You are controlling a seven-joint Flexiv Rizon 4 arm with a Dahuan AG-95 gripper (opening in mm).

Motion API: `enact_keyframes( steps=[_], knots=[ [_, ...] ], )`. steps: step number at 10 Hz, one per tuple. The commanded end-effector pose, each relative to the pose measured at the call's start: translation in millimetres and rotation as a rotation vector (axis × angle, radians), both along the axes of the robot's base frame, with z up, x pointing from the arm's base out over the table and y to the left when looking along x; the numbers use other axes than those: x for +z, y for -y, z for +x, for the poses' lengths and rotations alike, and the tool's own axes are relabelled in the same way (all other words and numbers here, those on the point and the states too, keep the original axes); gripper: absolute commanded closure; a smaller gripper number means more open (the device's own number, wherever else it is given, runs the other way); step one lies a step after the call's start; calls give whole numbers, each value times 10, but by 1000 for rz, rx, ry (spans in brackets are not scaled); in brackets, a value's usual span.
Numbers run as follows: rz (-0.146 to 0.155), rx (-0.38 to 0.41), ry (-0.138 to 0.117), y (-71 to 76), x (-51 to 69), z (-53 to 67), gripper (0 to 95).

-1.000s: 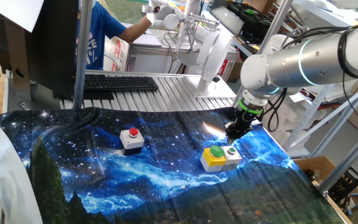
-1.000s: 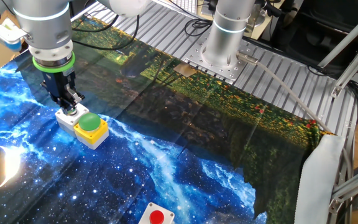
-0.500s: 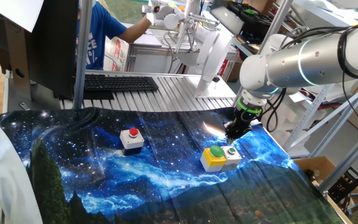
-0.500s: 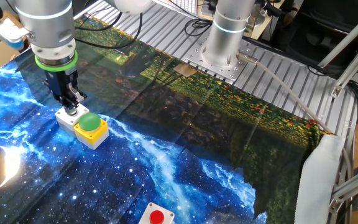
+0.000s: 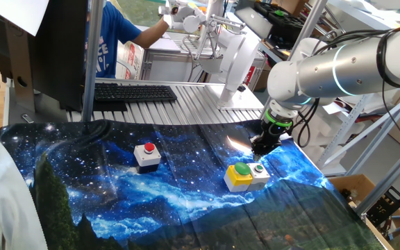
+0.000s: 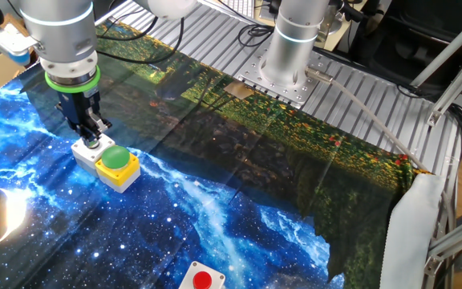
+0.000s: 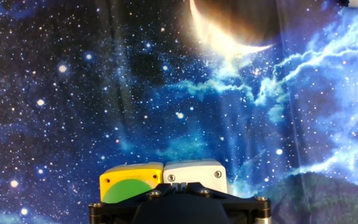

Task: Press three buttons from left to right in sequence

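the gripper hangs right over the small green cap on the white box, the last of the three buttons in line, so by my reading the third press is the step in hand; whether the tip is touching the cap or just above it i cannot tell, since the fingers hide it in the other fixed view and the hand view shows only the black gripper body at the bottom edge. for the same reason i cannot tell how far the pincer is open, and it has hold of nothing that shows. the white box sits touching the yellow box with the large green dome, both near the right edge of the counter in the one fixed view, while the red cap on its grey-white box stands well apart toward the middle. the next move, i judge, calls for a short straight push down on the small cap, centred so the fingers do not catch the dome beside it. the counter is draped in a starry blue galaxy cloth, wrinkled in places; behind it lie a ribbed metal plate, a black keyboard, and a person in a blue shirt among shelving.
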State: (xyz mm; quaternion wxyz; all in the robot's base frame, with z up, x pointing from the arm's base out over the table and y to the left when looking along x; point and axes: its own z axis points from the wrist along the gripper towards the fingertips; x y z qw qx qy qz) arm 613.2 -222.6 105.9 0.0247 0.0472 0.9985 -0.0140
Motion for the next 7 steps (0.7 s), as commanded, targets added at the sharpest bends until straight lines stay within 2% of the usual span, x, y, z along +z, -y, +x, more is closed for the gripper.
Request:
enact_keyframes(
  steps=[1,7],
  knots=[
    [-1,4,5,7,-7,4,950],
    [2,14,26,7,-7,4,950]
  ],
)
